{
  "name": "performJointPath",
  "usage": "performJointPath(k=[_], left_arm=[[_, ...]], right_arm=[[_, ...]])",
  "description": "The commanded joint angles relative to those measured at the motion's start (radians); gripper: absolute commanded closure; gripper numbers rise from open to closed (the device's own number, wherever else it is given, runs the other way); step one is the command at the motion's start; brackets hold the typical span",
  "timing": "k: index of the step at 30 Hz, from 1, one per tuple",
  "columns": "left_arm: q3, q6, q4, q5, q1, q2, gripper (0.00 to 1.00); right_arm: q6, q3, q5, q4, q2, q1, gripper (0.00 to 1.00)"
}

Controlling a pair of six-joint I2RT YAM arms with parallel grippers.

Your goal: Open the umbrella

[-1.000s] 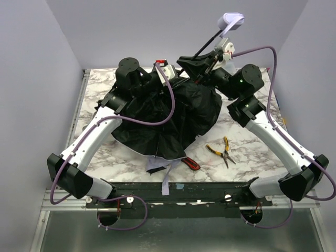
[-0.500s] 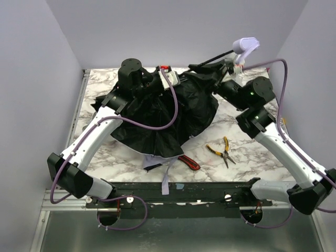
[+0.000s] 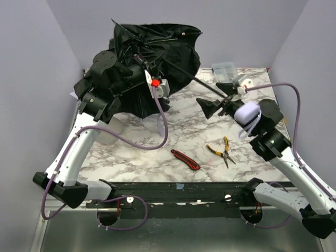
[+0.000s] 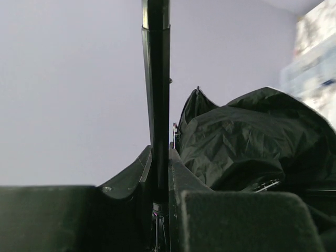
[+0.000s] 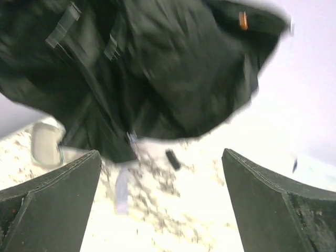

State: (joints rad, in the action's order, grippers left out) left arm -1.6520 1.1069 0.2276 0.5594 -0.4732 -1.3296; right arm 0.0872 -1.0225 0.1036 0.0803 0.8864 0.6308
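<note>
The umbrella (image 3: 170, 44) is up off the desk (image 3: 184, 131) in the upper left of your top view, black lining showing and canopy partly spread. Your left pincer (image 4: 160, 197) is clamped narrow on its thin shaft (image 4: 156, 105). Your right pincer (image 5: 163, 199) stands wide with nothing between its fingers.

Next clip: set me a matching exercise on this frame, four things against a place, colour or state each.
1. umbrella
2. pliers
3. right gripper
4. left gripper

A. yellow handles, lying on the table
B. jaws wide apart, nothing between them
C. raised above the table's far left
D. shut around a thin black shaft

Pairs: 1-C, 2-A, 3-B, 4-D
</note>
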Motion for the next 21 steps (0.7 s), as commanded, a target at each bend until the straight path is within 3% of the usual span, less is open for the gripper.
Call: performJointPath(k=[1,3,5,9,15,18,21], left_arm=[[0.053,0.435,-0.025,0.042,0.001,0.067,1.0],[0.079,0.544,0.013,0.04,0.009,0.082,1.0],[0.118,0.705,0.08,0.012,0.013,0.096,1.0],[0.294,0.998,-0.04,-0.117,0.017,0.114,1.0],[0.341,1.118,-0.181,-0.251,0.026,0.063,1.0],[0.352,1.162,-0.203,-0.262,0.029,0.046,1.0],[0.357,1.172,-0.205,-0.241,0.028,0.038,1.0]], right_arm=[[-0.064,-0.097,-0.155,-0.266,0.098,-0.021,0.0],[-0.138,-0.171,-0.097,-0.347,0.167,-0.093,0.0],[-0.183,-0.238,0.104,-0.394,0.207,-0.21,0.0],[-0.202,-0.407,0.302,-0.531,0.295,-0.275,0.01],[-0.138,-0.526,0.564,-0.734,0.359,-0.275,0.03],[-0.123,-0.482,0.669,-0.792,0.369,-0.275,0.04],[-0.098,-0.423,0.674,-0.833,0.391,-0.275,0.04]])
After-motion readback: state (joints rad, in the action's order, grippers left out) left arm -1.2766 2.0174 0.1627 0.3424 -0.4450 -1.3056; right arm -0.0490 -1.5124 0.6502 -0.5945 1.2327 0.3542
